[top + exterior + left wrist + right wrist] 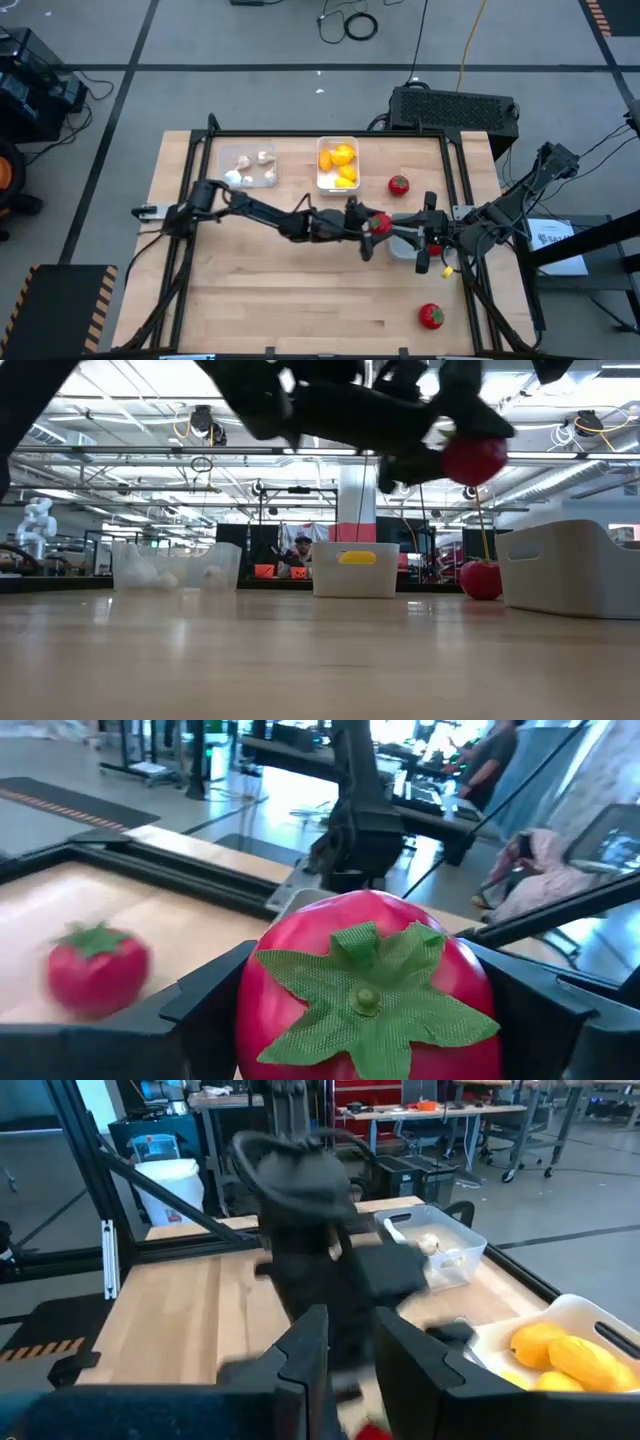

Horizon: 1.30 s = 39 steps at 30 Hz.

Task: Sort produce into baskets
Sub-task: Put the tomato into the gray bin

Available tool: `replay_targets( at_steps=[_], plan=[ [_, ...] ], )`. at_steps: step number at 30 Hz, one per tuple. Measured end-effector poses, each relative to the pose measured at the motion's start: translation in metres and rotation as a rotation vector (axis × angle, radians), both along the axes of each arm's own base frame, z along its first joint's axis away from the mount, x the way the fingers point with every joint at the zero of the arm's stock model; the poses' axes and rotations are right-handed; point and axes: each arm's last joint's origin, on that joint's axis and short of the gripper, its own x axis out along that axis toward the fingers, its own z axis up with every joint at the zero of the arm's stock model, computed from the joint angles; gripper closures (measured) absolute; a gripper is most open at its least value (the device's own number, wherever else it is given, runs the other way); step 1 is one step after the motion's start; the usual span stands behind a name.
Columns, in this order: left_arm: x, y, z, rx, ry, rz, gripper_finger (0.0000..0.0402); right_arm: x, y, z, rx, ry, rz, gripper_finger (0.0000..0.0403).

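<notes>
Left gripper (377, 226) jaws around a tomato (366, 988), green top plain only at its wrist; right gripper (345, 1342) jaws narrow, empty.

Light wooden worktop (300, 300) edged by a dark frame (330, 134), seen from above. Resting on it along the far side: a clear tray (247, 164) holding whitish garlic-like bulbs (262, 158); just beside it, a white tray (324, 182) holding yellow and orange fruits (340, 156); near that, toward the right, a loose red tomato (399, 185) with a green top. A grey tray (403, 246) sits toward the right of centre, largely covered by the arms. A second loose tomato (431, 316) lies near the front right corner, well apart from the trays.
</notes>
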Motion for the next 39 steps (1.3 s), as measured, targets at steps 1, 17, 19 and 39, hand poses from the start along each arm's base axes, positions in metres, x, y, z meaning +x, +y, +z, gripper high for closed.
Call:
replay_targets(
  at_steps=[1,17,19,39],
  plan=[
    [0.007,0.001,-0.003,-0.002,-0.005,-0.01,0.0087,0.0,0.0,0.0,-0.005,-0.001,0.001,0.0328],
    [0.087,-0.003,-0.038,-0.015,-0.102,-0.09,0.0082,0.001,0.001,0.004,-0.043,-0.021,0.017,0.0328],
    [0.087,-0.002,-0.038,-0.013,-0.1,-0.073,0.0075,0.001,0.001,0.004,-0.045,-0.02,0.015,0.0328],
    [0.086,-0.006,-0.035,0.084,-0.085,-0.052,0.001,0.001,0.001,0.004,-0.037,-0.021,0.018,0.0328]
  ],
)
